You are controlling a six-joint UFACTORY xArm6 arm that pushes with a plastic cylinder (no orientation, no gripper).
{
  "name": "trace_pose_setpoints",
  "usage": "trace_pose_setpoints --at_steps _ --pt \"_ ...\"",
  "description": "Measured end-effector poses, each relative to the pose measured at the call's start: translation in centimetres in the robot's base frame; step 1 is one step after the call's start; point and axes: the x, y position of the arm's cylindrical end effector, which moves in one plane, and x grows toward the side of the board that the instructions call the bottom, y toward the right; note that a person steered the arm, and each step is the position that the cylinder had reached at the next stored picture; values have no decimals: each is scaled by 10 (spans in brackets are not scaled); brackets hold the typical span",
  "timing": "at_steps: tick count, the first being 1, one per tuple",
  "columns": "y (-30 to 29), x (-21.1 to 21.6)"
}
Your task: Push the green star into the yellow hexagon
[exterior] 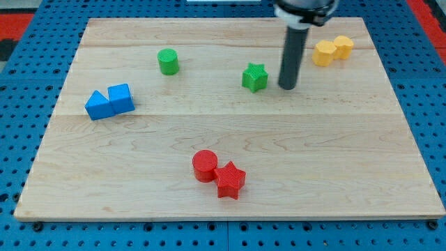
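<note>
The green star (255,77) lies on the wooden board right of centre, toward the view's top. My tip (286,86) rests on the board just to the star's right, a small gap away. The yellow hexagon (323,53) sits at the view's top right, touching a second yellow block (343,47) on its right. The rod rises from the tip to the arm at the view's top edge.
A green cylinder (168,61) stands at the upper left. Two blue blocks, a triangle (98,105) and a cube (121,97), touch at the left. A red cylinder (205,166) and red star (230,180) touch near the bottom centre. The wooden board (348,174) lies on a blue pegboard.
</note>
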Motion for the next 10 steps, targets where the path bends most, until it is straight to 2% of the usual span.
trace_pose_setpoints --at_steps 1,2,3,5,6,9,10 --pt "28 -6" --pt "8 27" --pt "-39 67" --pt "-137 69" --pt "-118 15" --pt "-17 -3" --pt "24 -21"
